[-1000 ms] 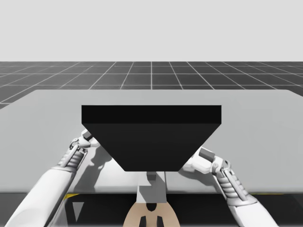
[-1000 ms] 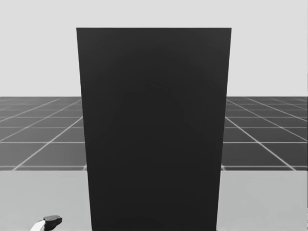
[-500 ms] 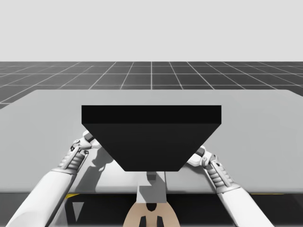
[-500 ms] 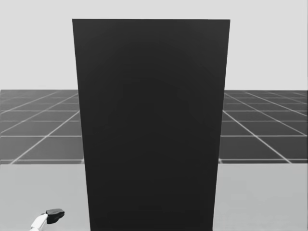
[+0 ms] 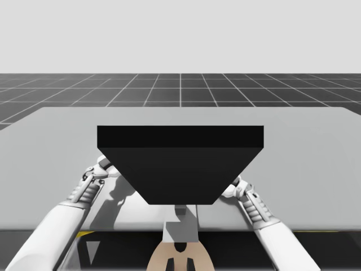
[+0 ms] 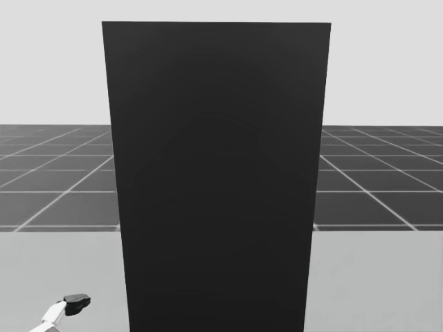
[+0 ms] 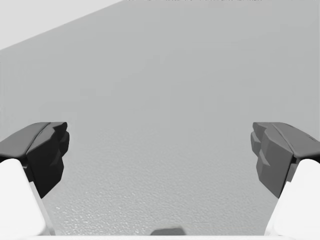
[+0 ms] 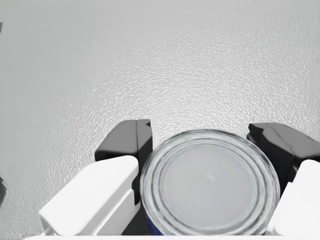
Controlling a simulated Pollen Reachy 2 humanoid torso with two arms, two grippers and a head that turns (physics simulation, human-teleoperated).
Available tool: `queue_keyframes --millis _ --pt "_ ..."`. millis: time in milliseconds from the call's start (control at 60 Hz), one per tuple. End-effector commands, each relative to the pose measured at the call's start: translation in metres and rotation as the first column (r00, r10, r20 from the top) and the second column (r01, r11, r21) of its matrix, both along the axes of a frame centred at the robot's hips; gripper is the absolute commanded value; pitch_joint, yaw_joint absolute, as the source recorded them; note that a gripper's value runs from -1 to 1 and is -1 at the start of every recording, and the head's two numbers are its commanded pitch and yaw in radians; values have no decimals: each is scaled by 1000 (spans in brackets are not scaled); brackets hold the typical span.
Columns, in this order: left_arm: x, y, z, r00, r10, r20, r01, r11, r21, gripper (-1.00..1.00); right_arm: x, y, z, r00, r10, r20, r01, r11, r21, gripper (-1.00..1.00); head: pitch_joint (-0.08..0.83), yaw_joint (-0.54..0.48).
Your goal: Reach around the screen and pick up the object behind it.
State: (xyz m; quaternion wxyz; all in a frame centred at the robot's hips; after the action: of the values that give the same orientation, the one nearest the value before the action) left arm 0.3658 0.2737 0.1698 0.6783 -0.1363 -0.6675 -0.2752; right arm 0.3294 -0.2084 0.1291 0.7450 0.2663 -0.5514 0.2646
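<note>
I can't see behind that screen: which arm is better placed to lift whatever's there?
Right: the right gripper is shut on a can, fingers on both sides; the left gripper is open over bare table.

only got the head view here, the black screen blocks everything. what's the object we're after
observer: The right wrist view shows a can with a silver lid and a bit of blue side.
operator: is a gripper on it yet
observer: Yes, the right gripper is shut on it, with one finger against each side.
operator: and the left one
observer: The left gripper is open with nothing in it, over bare table.
</note>
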Motion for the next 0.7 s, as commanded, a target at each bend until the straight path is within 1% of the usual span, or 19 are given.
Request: queue_keyframes --millis 17,33,117,133,183,200,233,250,300,317,350,367,450,517,583,600,700 --pt "0 3 2 1000 7 4 -7 1000 -6 -1000 -9 -31 3 997 -77 -22 77 997 -9 987 100 -12" --pt "0 3 2 1000 6 5 -6 1000 -6 -1000 -10 -40 10 995 -99 2 99 995 -9 996 99 -12" --pt "0 4 3 1000 9 6 -9 1000 -10 -1000 -14 -62 27 987 -151 50 151 989 4 1000 97 -10" --pt "0 5 3 1000 9 6 -9 1000 -11 -1000 -16 -72 35 981 -176 78 177 984 3 1000 97 -10" --pt "1 5 3 1000 10 6 -10 1000 -11 -1000 -19 -81 43 976 -195 94 195 981 10 994 97 -12" --pt "1 5 3 1000 10 7 -10 1000 -10 -1000 -21 -91 51 970 -216 115 217 976 8 990 97 -13" --pt "1 5 3 1000 9 7 -9 1000 -10 -1000 -23 -97 56 965 -230 128 231 973 8 988 97 -13" --pt "1 4 3 1000 8 7 -8 1000 -10 -1000 -25 -106 63 957 -250 145 251 968 11 983 96 -14" --pt "1 4 3 1000 9 7 -9 1000 -10 -1000 -26 -114 71 949 -270 161 272 962 14 979 95 -14" --pt "1 5 3 1000 10 7 -9 1000 -10 -1000 -28 -122 78 941 -288 179 290 957 15 998 94 -15" --pt "1 5 3 1000 9 8 -9 1000 -10 -1000 -29 -126 82 936 -297 190 299 954 16 981 93 -16" --pt "1 5 3 1000 9 8 -9 1000 -11 -1000 -30 -133 89 928 -312 204 315 949 16 987 91 -16" --pt "1 5 3 1000 10 9 -10 1000 -11 -1000 -33 -144 101 912 -338 232 344 939 14 996 89 -16" --pt "1 5 4 1000 11 11 -11 1000 -13 -1000 -33 -151 110 899 -356 257 368 930 0 982 87 -15" --pt "1 6 4 1000 11 12 -11 1000 -14 -1000 -32 -158 120 885 -373 278 391 920 -11 993 87 -14" --pt "1 6 4 1000 12 13 -12 1000 -14 -1000 -31 -162 125 877 -383 291 405 914 -15 979 86 -13" --pt "1 6 5 1000 14 14 -14 1000 -15 -1000 -26 -170 141 855 -406 324 435 900 -19 992 85 -11"
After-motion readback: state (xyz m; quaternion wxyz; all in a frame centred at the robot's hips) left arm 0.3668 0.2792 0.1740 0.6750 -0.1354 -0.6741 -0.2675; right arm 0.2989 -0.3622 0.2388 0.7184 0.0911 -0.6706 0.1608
